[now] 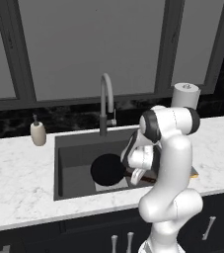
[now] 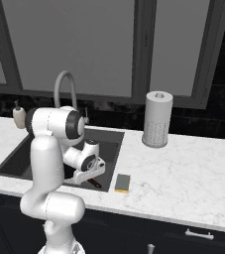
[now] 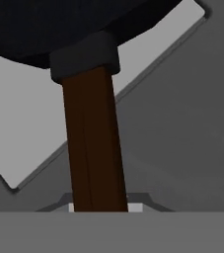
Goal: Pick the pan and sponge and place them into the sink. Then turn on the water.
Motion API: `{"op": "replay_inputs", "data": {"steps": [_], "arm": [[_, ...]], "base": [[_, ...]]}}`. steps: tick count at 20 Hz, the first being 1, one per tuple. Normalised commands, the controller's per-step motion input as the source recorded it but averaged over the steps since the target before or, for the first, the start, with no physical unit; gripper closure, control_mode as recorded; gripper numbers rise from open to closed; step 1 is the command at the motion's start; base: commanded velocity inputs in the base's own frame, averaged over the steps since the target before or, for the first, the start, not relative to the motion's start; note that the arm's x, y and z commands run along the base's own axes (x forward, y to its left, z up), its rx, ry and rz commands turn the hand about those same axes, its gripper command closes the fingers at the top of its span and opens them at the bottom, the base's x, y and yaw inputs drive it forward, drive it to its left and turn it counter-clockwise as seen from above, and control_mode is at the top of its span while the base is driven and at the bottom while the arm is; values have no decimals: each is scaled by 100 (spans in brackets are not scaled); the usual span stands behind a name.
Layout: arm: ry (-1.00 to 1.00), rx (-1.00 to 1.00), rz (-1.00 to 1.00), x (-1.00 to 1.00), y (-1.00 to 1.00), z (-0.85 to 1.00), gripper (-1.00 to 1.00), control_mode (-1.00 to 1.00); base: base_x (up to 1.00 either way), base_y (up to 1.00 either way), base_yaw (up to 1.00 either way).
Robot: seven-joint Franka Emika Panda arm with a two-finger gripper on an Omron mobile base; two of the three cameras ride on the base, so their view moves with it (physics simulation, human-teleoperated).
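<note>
Looking over the arm from the left base view, I saw the pan inside the sink, its round black body over the basin floor and its reddish-brown handle running toward three o'clock under the wrist; in the hand view that handle rose straight up from between the fingers, which were closed on it, with the pan's dark body filling twelve o'clock and the light grey square of the basin bottom behind it; whether the pan rested on the bottom or hung just above it, I could not tell; the gripper sat low at the sink's near right corner in the right base view; the sponge lay flat on the white marble desk, just beside the sink's rim at about three o'clock from the hand; the faucet stood behind the basin at twelve o'clock, the soap dispenser at ten o'clock, and a paper towel roll upright on the desk at one o'clock.
</note>
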Motion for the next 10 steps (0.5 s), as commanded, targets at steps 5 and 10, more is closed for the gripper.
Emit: {"op": "replay_inputs", "data": {"steps": [5,10], "arm": [[0,0,-3,30,0,-19,100,-100],[0,0,-4,15,0,-14,100,-100]], "base": [[0,0,0],[0,0,0]]}}
